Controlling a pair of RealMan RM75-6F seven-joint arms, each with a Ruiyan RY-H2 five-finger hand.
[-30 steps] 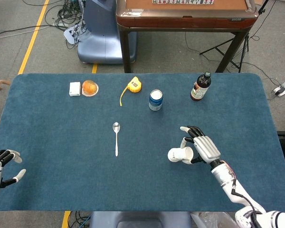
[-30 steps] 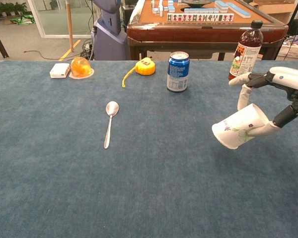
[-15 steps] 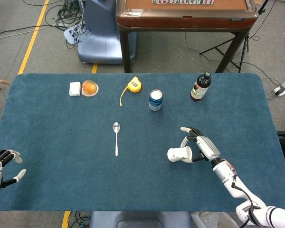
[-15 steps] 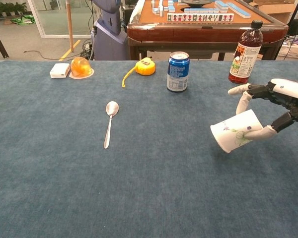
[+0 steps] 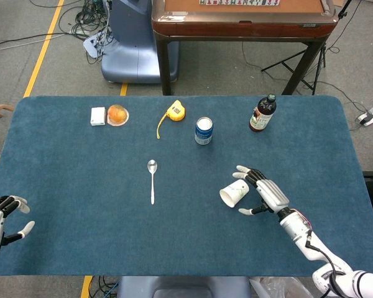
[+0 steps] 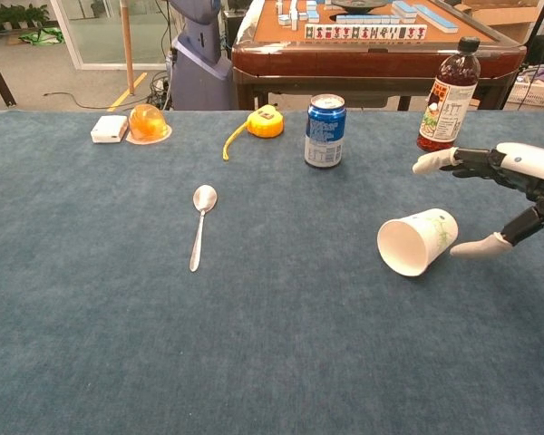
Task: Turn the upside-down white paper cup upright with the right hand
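Observation:
The white paper cup (image 5: pixel 234 193) (image 6: pixel 417 241) lies on its side on the blue table, its open mouth turned toward the table's front-left. My right hand (image 5: pixel 264 194) (image 6: pixel 517 170) is just to the right of it, fingers spread wide and holding nothing. One finger reaches out above the cup's base and the thumb (image 6: pixel 481 246) lies low beside it; a small gap shows between thumb and cup. My left hand (image 5: pixel 3 214) hangs at the table's front-left corner, empty, and shows only in the head view.
Behind the cup stand a blue can (image 5: pixel 203 131) (image 6: pixel 325 131) and a dark bottle (image 5: pixel 262 113) (image 6: pixel 447 95). A spoon (image 5: pixel 151 180) lies mid-table. A yellow tape measure (image 5: pixel 176 111), an orange jelly cup (image 5: pixel 117 115) and a small white box (image 5: pixel 97 116) sit at the back left.
The right hand let go of the cup and its fingers spread. The cup dropped from the tilted grip onto its side, its mouth swinging toward the front.

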